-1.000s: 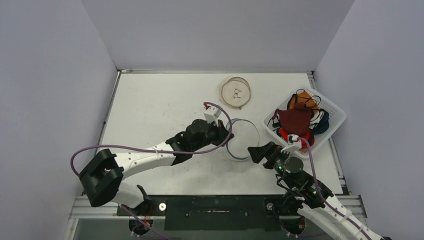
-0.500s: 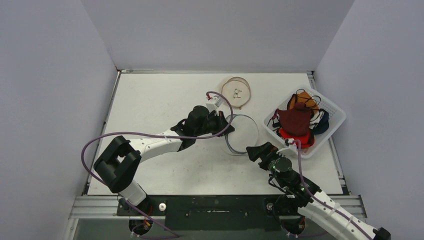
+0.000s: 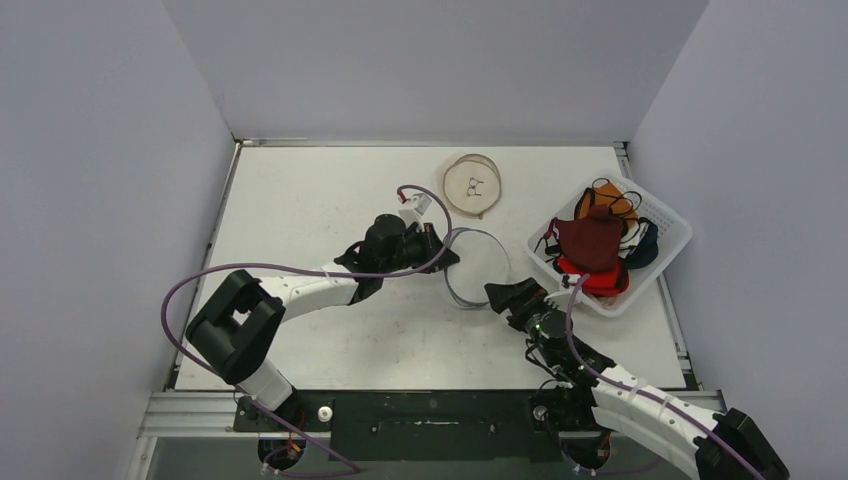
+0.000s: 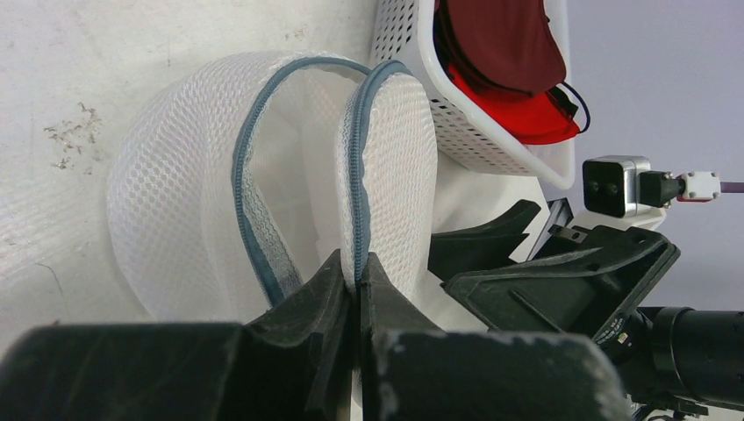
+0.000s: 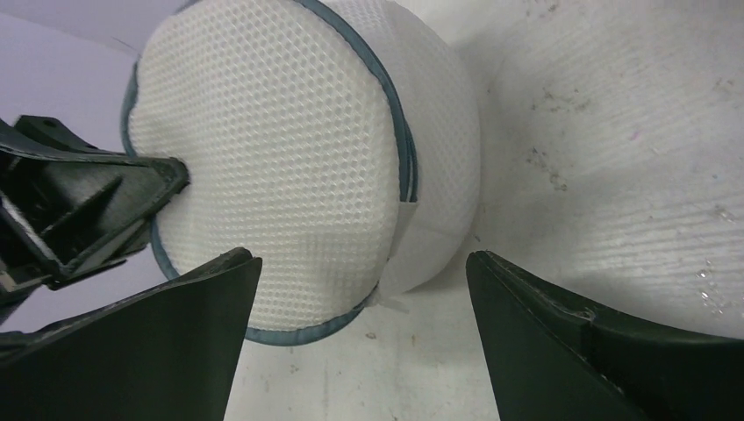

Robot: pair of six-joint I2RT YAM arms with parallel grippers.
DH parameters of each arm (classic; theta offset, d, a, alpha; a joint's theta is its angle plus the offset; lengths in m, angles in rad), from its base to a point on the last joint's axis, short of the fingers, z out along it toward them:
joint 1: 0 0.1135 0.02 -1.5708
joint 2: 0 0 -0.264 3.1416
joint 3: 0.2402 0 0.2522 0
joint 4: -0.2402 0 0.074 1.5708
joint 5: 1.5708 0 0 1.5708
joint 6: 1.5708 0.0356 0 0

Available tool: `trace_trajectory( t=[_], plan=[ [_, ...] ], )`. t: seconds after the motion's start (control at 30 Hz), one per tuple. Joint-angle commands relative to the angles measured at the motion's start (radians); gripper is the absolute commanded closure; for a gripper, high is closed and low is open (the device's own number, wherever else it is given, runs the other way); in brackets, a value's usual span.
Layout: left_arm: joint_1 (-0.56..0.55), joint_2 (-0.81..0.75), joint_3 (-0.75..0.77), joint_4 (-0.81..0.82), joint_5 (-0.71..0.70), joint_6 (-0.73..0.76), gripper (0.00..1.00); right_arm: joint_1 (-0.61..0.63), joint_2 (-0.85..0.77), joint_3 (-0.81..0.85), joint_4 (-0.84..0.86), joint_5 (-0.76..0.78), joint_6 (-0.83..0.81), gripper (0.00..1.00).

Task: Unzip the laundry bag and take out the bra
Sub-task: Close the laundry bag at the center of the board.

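The laundry bag (image 3: 480,264) is a round white mesh pouch with grey-blue zip trim, tipped up on the table centre. My left gripper (image 3: 442,253) is shut on its zip rim, seen close in the left wrist view (image 4: 358,279). There the bag (image 4: 184,193) gapes, its two trimmed edges apart, with only white mesh showing inside. No bra shows in it. My right gripper (image 3: 507,295) is open and empty just near-right of the bag. In the right wrist view the bag (image 5: 272,149) lies ahead between the spread fingers (image 5: 158,324).
A white slotted basket (image 3: 668,243) of dark red, red and orange garments stands right of the bag and also shows in the left wrist view (image 4: 456,123). A round beige pouch (image 3: 472,184) lies at the back. Walls enclose the table on three sides.
My left gripper has lowered the bag's rim a little. My right gripper has moved forward and left, closer to the bag.
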Motion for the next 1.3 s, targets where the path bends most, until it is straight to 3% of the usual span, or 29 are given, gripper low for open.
trace_trajectory(
  t=[0.0,0.13,0.37,0.5,0.93,1.17,1.2,1.27],
  plan=[
    [0.013,-0.035,0.001,0.080,0.020,-0.016,1.00,-0.039,0.038,-0.036,0.267,-0.039,0.006,0.11],
    [0.015,-0.028,0.000,0.086,0.025,-0.022,1.00,-0.095,0.118,-0.032,0.333,-0.128,0.019,0.15],
    [0.017,-0.018,-0.003,0.103,0.030,-0.039,1.00,-0.106,0.228,-0.024,0.408,-0.156,0.034,0.15],
    [0.017,-0.021,-0.009,0.111,0.034,-0.048,1.00,-0.109,0.297,-0.023,0.506,-0.176,0.040,0.20],
    [0.026,-0.027,-0.043,0.147,0.049,-0.065,1.00,-0.112,0.428,0.022,0.629,-0.206,0.026,0.63],
    [0.033,-0.086,-0.060,0.113,0.032,-0.066,1.00,-0.143,0.379,0.025,0.558,-0.303,-0.016,0.94],
    [0.035,-0.103,-0.064,0.097,0.025,-0.065,0.95,-0.153,0.359,0.030,0.525,-0.332,-0.030,0.95],
    [0.043,-0.146,-0.078,0.062,0.014,-0.060,0.75,-0.181,0.317,0.049,0.441,-0.394,-0.070,0.95]
  ],
)
